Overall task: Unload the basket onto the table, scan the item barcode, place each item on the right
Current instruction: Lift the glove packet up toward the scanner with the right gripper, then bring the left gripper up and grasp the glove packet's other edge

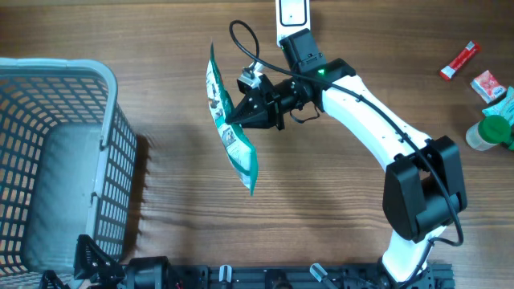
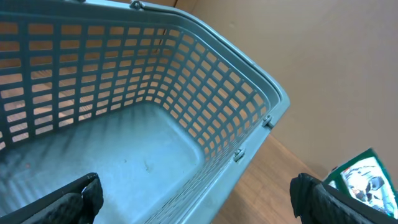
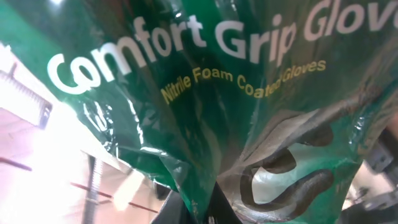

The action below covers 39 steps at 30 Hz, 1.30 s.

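The right gripper (image 1: 243, 112) is shut tight on a green packet of gloves (image 1: 230, 132). It pinches the packet near the middle of its long side. The packet is up in the air over the middle of the brown wooden tabletop (image 1: 144, 48), and from above I see it almost on its thin edge. Up close, the packet (image 3: 205, 112) fills most of the right wrist view. White words on it say "Comfort Grip Gloves", and small yellow words say "Nitrile Foam Coated Gloves". The shiny plastic is wrinkled where it is held.

The left gripper (image 2: 196, 186) is open wide and holds nothing. It hangs over a gray plastic basket (image 2: 186, 68) with lots of little holes in its walls. A corner of the packet (image 2: 364, 180) peeks in at the side of that view.

Far off on the right side lie a red tube (image 1: 458, 61), a small red and white box (image 1: 486, 83) and a green bottle (image 1: 491, 132).
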Each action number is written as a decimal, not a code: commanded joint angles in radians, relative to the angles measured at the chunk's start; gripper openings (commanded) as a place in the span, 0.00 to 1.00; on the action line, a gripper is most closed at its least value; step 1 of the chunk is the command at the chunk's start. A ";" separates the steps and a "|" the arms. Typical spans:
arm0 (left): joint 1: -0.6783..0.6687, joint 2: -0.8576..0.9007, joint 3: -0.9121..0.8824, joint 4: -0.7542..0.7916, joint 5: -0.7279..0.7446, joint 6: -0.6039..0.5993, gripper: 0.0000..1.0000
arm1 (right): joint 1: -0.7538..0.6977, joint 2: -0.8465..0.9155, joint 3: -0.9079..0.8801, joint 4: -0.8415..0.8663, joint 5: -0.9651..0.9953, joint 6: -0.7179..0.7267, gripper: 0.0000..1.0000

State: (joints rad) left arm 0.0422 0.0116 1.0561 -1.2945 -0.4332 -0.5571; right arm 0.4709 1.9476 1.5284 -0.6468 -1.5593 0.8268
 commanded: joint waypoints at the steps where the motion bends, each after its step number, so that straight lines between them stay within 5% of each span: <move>1: 0.001 -0.007 -0.019 0.103 0.162 -0.039 1.00 | -0.023 -0.074 0.010 0.014 -0.064 0.168 0.04; 9: 0.001 0.085 -0.060 0.280 0.579 -0.064 1.00 | -0.148 -0.182 0.010 0.053 -0.064 0.211 0.04; 15: 0.001 0.517 -0.086 0.414 0.893 -0.094 1.00 | -0.181 -0.211 0.010 0.055 -0.064 0.241 0.04; 22: 0.000 0.929 -0.088 0.634 1.230 -0.336 1.00 | -0.182 -0.211 0.010 0.055 -0.064 0.247 0.04; 28: -0.089 1.076 -0.103 0.869 1.247 -0.474 1.00 | -0.200 -0.211 0.010 0.051 -0.064 0.320 0.04; 37: -0.282 1.096 -0.266 1.240 0.985 -0.861 1.00 | -0.229 -0.239 0.064 0.116 -0.054 0.566 0.04; 39: -0.295 1.096 -0.287 1.285 0.971 -0.899 1.00 | -0.239 -0.249 0.098 0.246 -0.055 0.663 0.04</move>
State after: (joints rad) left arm -0.2226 1.1019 0.8085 -0.0578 0.6224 -1.3251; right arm 0.2558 1.7557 1.5417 -0.5232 -1.5593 1.3506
